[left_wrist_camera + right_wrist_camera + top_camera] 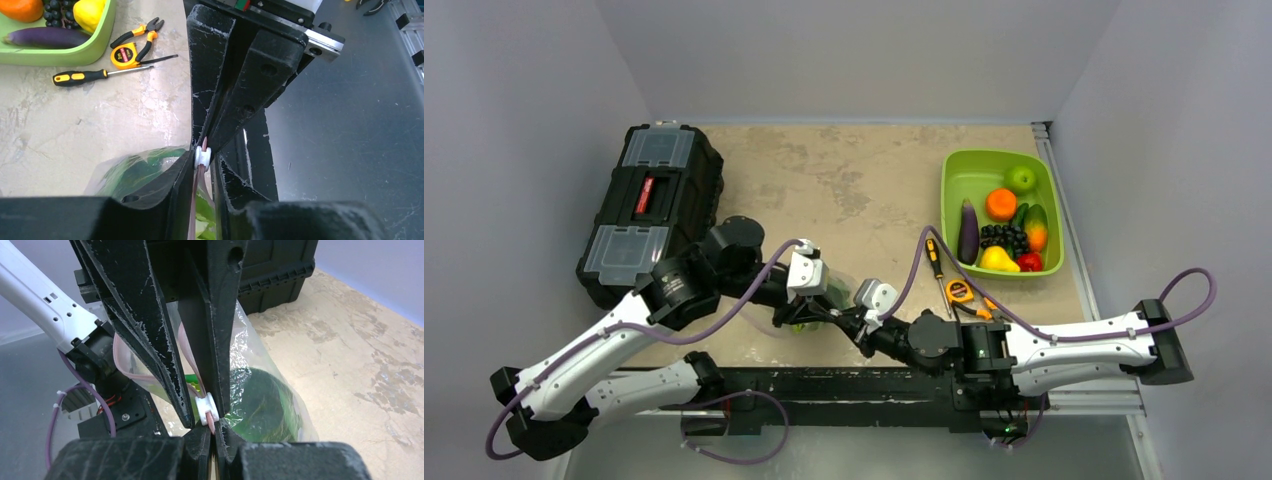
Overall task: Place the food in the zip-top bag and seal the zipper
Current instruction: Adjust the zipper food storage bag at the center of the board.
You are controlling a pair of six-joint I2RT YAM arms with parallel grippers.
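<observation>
text: none readable | tape measure [123, 54] label: too small | toolbox [652, 205] red label: blurred

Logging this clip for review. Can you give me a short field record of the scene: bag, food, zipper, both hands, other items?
zip-top bag: clear, between the two hands
food: leafy greens, inside the bag
zipper: pink strip; sides look apart past the white slider, not sealed
left hand: closed on the white slider
right hand: shut on the zipper beside the slider
other items: black toolbox; green bin of fruit; screwdriver, tape measure, pliers
</observation>
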